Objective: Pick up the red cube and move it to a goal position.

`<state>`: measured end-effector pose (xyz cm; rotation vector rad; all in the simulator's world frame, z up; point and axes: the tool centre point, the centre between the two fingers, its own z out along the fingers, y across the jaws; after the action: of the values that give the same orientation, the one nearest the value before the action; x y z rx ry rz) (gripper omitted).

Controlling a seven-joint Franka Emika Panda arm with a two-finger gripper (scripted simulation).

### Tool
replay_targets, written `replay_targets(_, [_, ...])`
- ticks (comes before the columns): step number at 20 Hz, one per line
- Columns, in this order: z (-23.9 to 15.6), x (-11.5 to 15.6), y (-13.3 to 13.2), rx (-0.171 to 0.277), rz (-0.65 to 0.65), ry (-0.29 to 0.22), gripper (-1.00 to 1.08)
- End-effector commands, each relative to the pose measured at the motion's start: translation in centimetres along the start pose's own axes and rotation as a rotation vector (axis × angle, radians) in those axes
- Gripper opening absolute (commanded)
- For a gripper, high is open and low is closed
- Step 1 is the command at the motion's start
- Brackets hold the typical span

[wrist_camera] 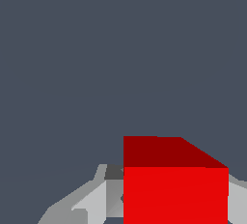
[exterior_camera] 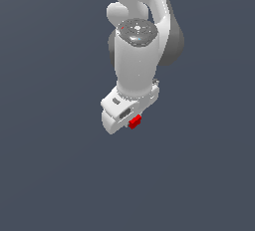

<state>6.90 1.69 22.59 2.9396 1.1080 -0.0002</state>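
The red cube [exterior_camera: 134, 122] is small and bright red, and it peeks out from under the white hand of my gripper [exterior_camera: 130, 119] in the exterior view. The wrist view shows the red cube [wrist_camera: 175, 189] large and close, its darker face turned up. A grey finger [wrist_camera: 91, 200] lies against one side and the edge of the other finger [wrist_camera: 237, 194] shows on the opposite side. The gripper is shut on the cube. Most of the fingers are hidden by the hand in the exterior view.
The white arm [exterior_camera: 137, 51] reaches down from the top of the exterior view, above the hand. A plain dark grey-blue surface [exterior_camera: 60, 175] fills the background in both views.
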Motion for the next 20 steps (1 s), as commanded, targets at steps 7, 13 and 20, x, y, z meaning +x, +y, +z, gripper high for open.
replay_targets(7, [-9.4,-2.5,2.5,0.001,-0.001,0.001,-1.00])
replay_targets(13, [-15.5,-4.0,4.3,0.001,-0.001,0.001,-1.00])
replay_targets(20, [-20.5,-5.2,5.9,0.001,0.000,0.001,-1.00])
